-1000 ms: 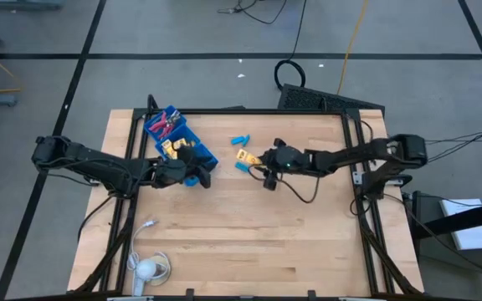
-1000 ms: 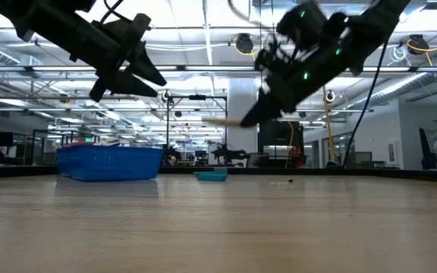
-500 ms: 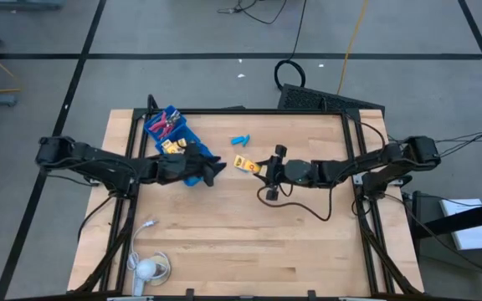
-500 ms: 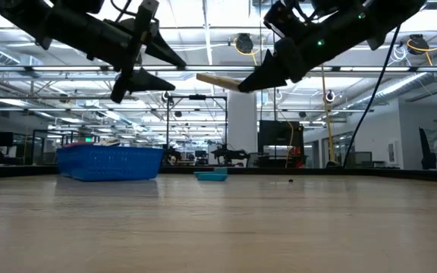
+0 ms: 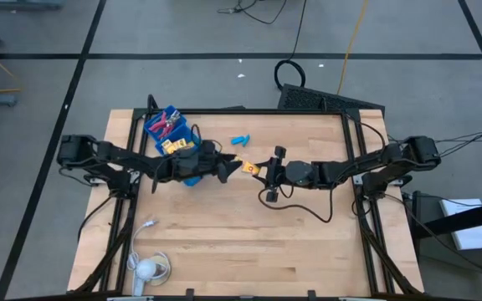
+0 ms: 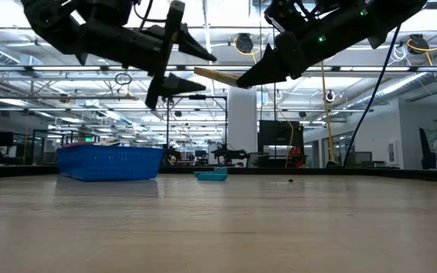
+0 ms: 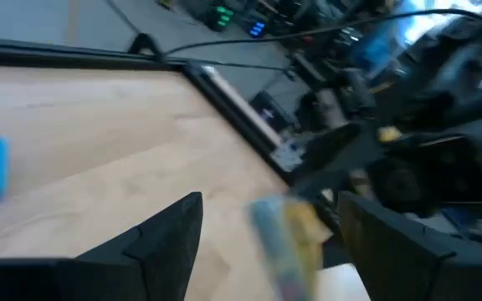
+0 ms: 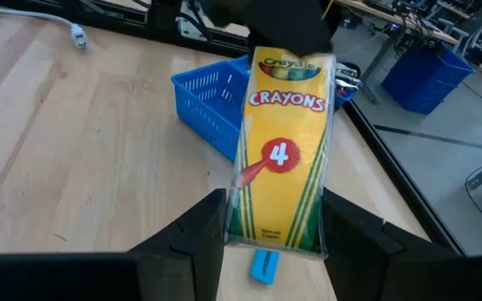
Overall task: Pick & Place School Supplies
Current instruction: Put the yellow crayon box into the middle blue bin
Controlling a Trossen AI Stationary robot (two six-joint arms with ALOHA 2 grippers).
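Right hand (image 5: 256,169) pinches a crayon box (image 8: 281,159) in mid-air above the worktop (image 5: 249,234), just beside the blue tray (image 5: 167,134). Left hand (image 5: 231,166) meets it nose to nose, fingers spread, empty. A light-blue piece (image 5: 239,140) lies on the wood behind them.

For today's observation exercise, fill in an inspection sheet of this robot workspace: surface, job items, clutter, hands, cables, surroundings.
Surface: wooden table, mostly bare.
Job's things: crayon box held in the air; blue piece on the table; red-handled tools and yellow packs in the blue tray.
Clutter: round white object near the front edge.
Hands: right hand shut on the crayon box; left hand open, facing it.
Cables: white cable on the table.
Surroundings: grey floor, workshop behind.
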